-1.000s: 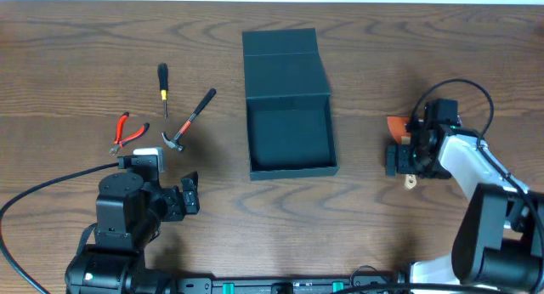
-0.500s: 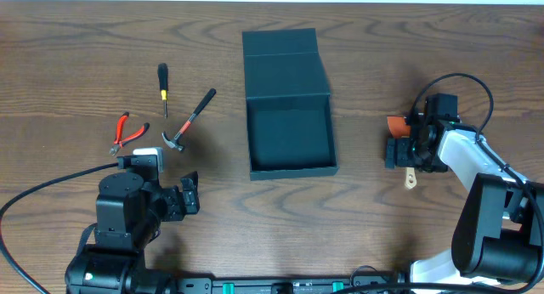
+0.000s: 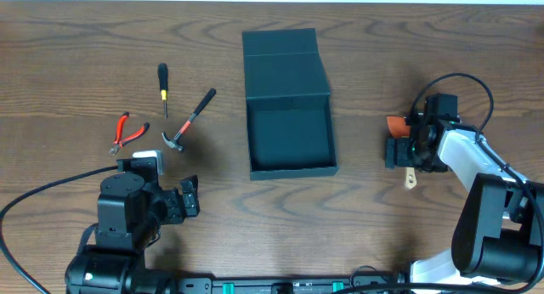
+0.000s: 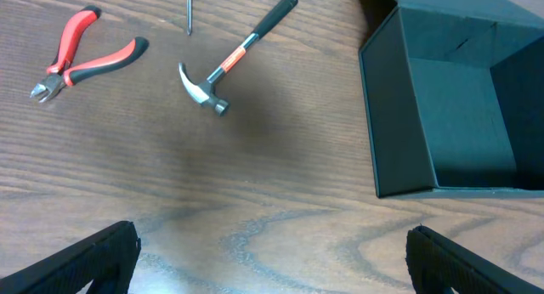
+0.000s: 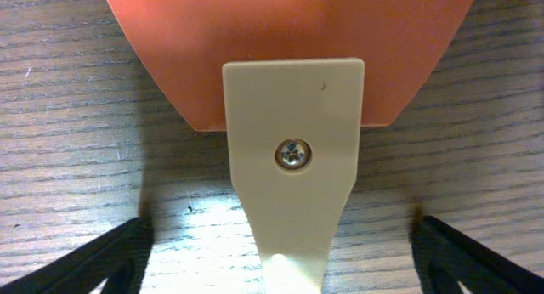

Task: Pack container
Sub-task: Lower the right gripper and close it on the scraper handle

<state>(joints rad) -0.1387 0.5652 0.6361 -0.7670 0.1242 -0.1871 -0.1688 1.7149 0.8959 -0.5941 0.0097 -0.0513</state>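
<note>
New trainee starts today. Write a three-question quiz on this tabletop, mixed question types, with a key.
1. True or false: the container stands open with nothing inside.
2. Which tool lies nearest the container? A pliers, B hammer, C screwdriver.
3. Fill in: the open right gripper straddles the cream handle of an orange-bladed ____.
Key: 1 true; 2 B; 3 scraper.

Robot lab — wood table (image 3: pixel 408 56), hammer (image 3: pixel 189 120), pliers (image 3: pixel 127 131)
</note>
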